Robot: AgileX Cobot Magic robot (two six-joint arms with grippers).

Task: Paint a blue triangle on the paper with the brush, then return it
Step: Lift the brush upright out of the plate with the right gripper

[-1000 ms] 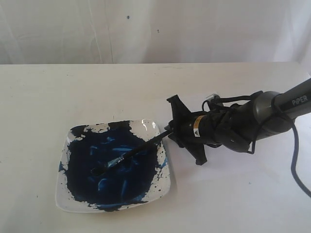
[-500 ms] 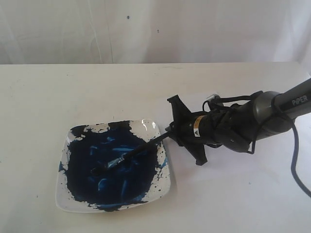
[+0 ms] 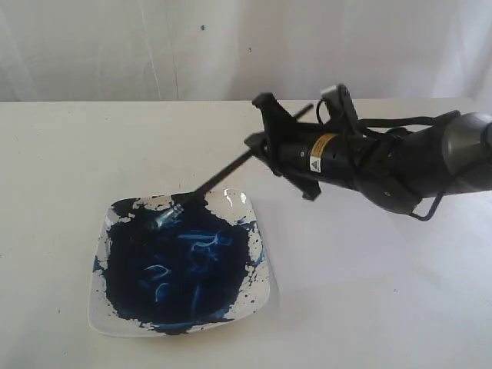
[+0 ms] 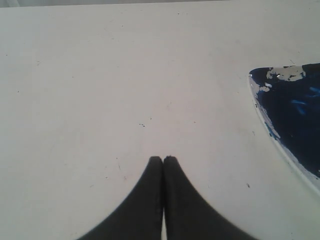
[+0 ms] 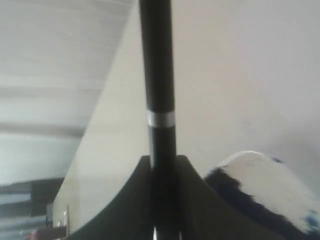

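Observation:
My right gripper (image 3: 263, 146) is shut on the black handle of the brush (image 3: 215, 181) and holds it raised and slanting down to the left. The blue-stained bristle tip (image 3: 164, 220) is at the far edge of the paint dish (image 3: 261, 296); I cannot tell whether it touches. In the right wrist view the brush (image 5: 157, 75) runs straight out from between the jaws of the gripper (image 5: 163, 159), silver band showing. My left gripper (image 4: 163, 159) is shut on nothing, over bare table beside the dish (image 4: 295, 115). The paper lies to the right of the dish, with no blue triangle on it yet.
The square white dish smeared with dark blue paint sits front left on the cream table (image 3: 369, 307). A white curtain (image 3: 231, 46) hangs behind the table's back edge. The right arm's cable (image 3: 469, 261) runs close along the arm.
The right gripper closed on the brush handle, then rose and swung toward the back. The brush came up from lying across the dish; its tip moved to the dish's far edge.

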